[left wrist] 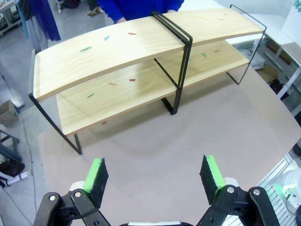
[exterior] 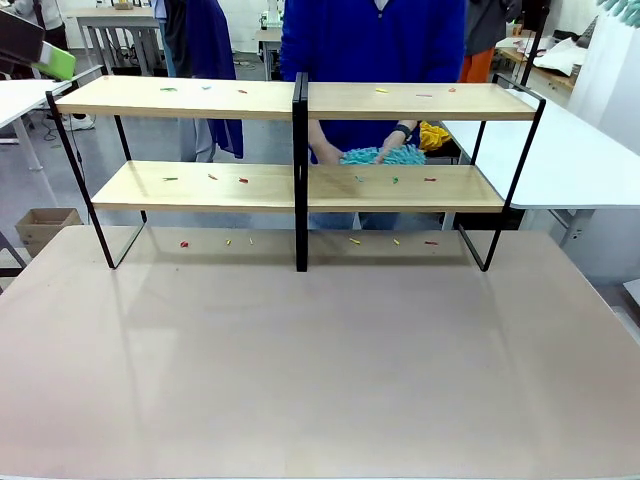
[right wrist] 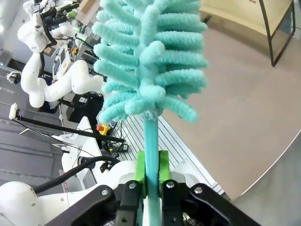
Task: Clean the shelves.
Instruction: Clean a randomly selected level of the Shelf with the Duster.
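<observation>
Table (exterior: pixel 320 360) under shelves (exterior: pixel 200 185) (littered with scraps (exterior: pixel 243 181))

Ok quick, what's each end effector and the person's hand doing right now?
Left end effector: open, empty.
Right end effector: closed on a teal duster.
Person's hand: on another teal duster at the shelves.

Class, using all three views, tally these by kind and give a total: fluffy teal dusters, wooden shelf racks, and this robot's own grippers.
Teal dusters: 2
Shelves: 2 racks
Grippers: 2, the left gripper and the right gripper
Total: 6
</observation>
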Robot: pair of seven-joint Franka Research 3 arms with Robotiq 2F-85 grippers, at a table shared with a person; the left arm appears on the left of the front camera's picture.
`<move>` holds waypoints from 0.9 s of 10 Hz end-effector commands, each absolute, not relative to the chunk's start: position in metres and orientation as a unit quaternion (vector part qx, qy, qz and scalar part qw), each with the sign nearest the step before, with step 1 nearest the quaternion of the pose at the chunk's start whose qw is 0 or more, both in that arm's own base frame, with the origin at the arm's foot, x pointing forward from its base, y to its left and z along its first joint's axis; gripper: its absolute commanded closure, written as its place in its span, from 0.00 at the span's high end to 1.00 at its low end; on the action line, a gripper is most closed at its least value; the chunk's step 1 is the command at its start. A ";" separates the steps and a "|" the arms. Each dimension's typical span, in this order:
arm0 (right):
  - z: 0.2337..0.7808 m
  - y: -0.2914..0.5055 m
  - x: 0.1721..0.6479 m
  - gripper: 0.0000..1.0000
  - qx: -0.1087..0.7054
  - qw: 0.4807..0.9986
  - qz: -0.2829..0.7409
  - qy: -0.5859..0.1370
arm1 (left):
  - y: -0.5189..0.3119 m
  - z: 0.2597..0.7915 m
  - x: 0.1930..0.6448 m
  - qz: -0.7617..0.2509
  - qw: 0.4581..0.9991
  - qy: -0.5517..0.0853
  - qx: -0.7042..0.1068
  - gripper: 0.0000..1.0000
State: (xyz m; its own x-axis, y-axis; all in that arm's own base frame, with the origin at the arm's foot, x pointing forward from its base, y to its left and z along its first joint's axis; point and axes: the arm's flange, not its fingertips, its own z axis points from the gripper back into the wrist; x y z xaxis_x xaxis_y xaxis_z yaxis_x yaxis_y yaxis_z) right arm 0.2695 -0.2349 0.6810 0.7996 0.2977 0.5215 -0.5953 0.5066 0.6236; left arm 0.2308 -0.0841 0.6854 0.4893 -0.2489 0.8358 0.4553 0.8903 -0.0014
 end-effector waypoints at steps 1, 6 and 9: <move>0.684 -0.237 0.267 0.00 0.416 0.850 0.270 -0.175 | -0.084 0.686 0.231 -0.208 0.855 -0.461 -0.113 1.00; 0.684 -0.237 0.267 0.00 0.416 0.850 0.270 -0.175 | -0.084 0.686 0.231 -0.208 0.855 -0.461 -0.113 1.00; 0.673 -0.207 0.250 0.13 0.367 0.859 0.328 -0.144 | -0.084 0.686 0.231 -0.208 0.855 -0.461 -0.113 1.00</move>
State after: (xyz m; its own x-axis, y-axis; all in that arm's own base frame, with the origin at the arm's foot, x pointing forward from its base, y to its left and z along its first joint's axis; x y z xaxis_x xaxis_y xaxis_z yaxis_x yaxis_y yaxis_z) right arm 0.2676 -0.2306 0.6786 0.7942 0.3374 0.5053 -0.6053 0.5129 0.6087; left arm 0.2308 -0.0842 0.6854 0.4894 -0.2491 0.8357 0.4553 0.8903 -0.0013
